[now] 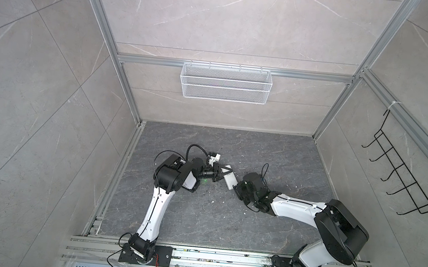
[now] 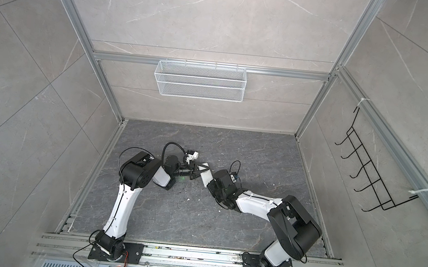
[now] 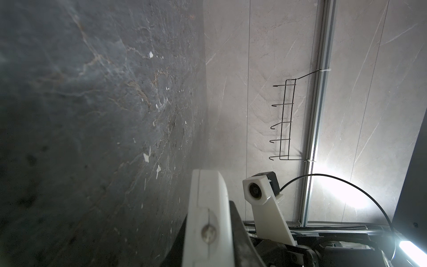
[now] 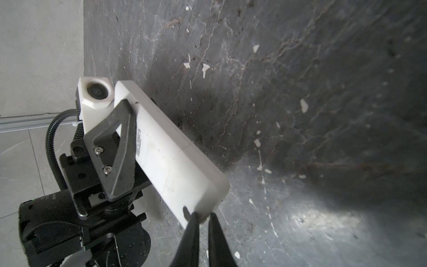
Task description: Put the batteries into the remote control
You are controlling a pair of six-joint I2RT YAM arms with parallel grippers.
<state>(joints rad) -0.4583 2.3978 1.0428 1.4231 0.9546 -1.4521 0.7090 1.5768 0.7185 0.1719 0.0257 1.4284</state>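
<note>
Left gripper (image 1: 223,174) is clamped across the remote (image 4: 175,161) near one end, holding it over the table (image 4: 300,138). Right gripper (image 4: 203,218) is slightly open, with its tips touching the remote's free end corner.

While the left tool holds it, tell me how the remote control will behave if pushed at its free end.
The remote control looks like a stiff plastic bar, so it probably won't flex. The left tool grips only one half, so a push at the free end may pivot it in the grip. Its smooth white back looks slippery.
</note>
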